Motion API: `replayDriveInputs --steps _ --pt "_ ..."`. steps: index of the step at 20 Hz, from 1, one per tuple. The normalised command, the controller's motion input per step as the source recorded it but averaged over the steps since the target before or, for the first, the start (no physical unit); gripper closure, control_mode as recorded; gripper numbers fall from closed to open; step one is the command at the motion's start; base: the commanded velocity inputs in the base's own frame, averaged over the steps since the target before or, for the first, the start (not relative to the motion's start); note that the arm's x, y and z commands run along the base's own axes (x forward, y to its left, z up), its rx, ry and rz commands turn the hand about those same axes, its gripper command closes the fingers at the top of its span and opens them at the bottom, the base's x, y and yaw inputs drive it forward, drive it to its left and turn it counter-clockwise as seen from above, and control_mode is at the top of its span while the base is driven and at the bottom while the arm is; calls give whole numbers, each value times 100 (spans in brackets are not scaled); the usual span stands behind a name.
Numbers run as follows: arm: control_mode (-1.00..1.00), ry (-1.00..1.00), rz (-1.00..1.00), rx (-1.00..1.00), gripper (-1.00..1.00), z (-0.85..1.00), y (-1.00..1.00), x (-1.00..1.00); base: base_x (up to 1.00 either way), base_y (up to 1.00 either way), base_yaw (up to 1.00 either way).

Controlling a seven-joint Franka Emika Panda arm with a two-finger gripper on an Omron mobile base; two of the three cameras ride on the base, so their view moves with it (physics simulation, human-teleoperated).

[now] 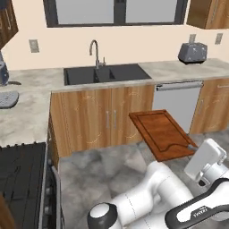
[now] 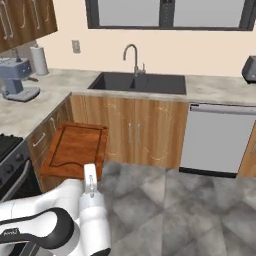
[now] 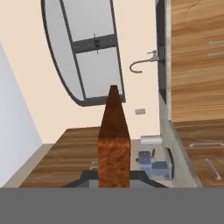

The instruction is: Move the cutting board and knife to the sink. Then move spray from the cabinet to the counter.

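The reddish-brown cutting board [image 1: 162,133] hangs in the air over the floor, in front of the base cabinets below the sink [image 1: 106,74]. My gripper [image 1: 193,146] is shut on its near edge. From the right base view the cutting board [image 2: 75,149] is tilted up, with the gripper [image 2: 90,172] at its near right corner. In the hand view the cutting board [image 3: 114,140] shows edge-on between the fingertips of the gripper [image 3: 114,181]. The dark sink [image 2: 137,83] with its faucet [image 2: 132,56] is set in the marbled counter [image 2: 30,111]. Knife and spray are out of view.
A grey dishwasher [image 1: 177,105] stands right of the sink cabinets, and a toaster [image 1: 192,53] sits on the counter above it. The black stove [image 1: 21,172] is at the left. A coffee machine [image 2: 17,80] and paper towel roll [image 2: 39,60] stand beneath wall cabinets [image 2: 27,19].
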Motion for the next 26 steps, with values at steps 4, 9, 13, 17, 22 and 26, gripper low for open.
replayDriveInputs --steps 4,9,13,17,22,26 --pt "100 0 0 0 100 0 0 0 93 11 0" --pt "100 0 0 0 100 0 0 0 84 15 15" --pt "100 0 0 0 100 0 0 0 73 11 31" --pt "100 0 0 0 100 0 0 0 84 11 15" --pt "100 0 0 0 100 0 0 0 79 26 -4" --pt "100 0 0 0 100 0 0 0 56 49 -10"
